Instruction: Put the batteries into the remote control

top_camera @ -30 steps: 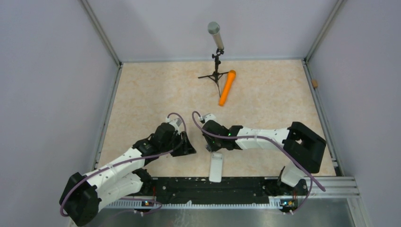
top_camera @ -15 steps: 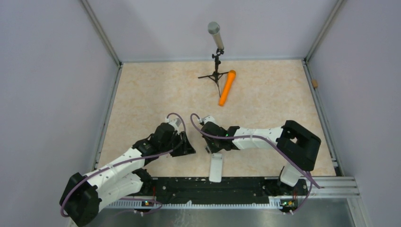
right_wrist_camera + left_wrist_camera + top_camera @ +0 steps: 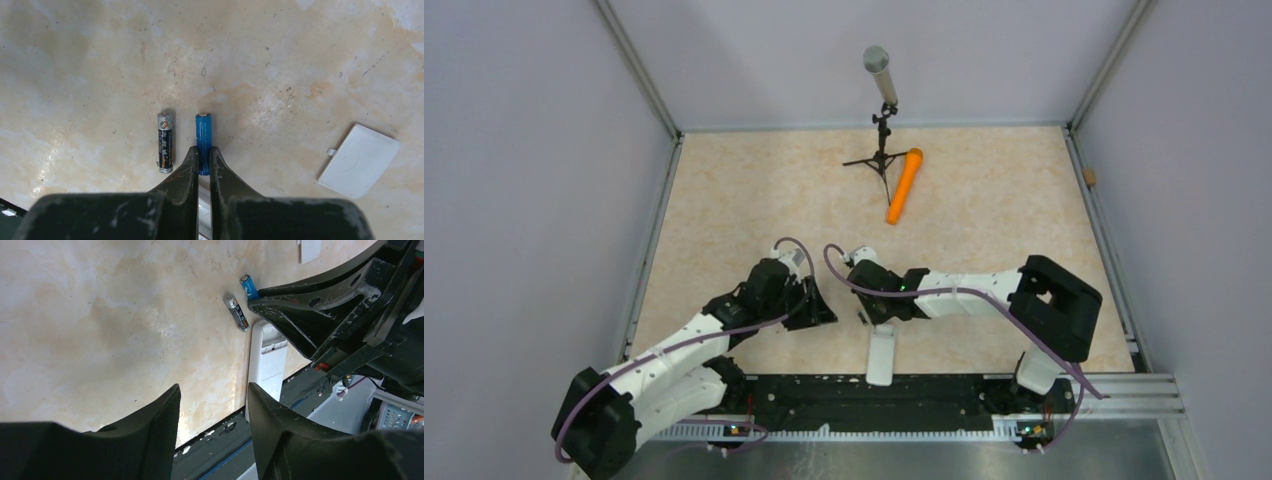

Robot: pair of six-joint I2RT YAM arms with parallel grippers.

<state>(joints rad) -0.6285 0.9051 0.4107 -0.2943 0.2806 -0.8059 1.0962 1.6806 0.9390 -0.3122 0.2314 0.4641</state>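
Two batteries lie side by side on the table: a blue one (image 3: pixel 203 134) and a dark one (image 3: pixel 165 142). My right gripper (image 3: pixel 202 154) is shut on the near end of the blue battery, which still rests on the table. The white remote control (image 3: pixel 881 354) lies back up just below it, with its battery bay open (image 3: pixel 267 357). Both batteries also show in the left wrist view, the blue one (image 3: pixel 248 286) and the dark one (image 3: pixel 236 312). My left gripper (image 3: pixel 212 390) is open and empty, hovering left of the remote.
The white battery cover (image 3: pixel 357 160) lies right of the batteries. A grey microphone on a black tripod (image 3: pixel 879 72) and an orange cylinder (image 3: pixel 904 185) stand at the back. The black rail (image 3: pixel 874 400) runs along the near edge, under the remote's end.
My right arm has shifted slightly left, towards the batteries. The left arm and the remote have barely moved.
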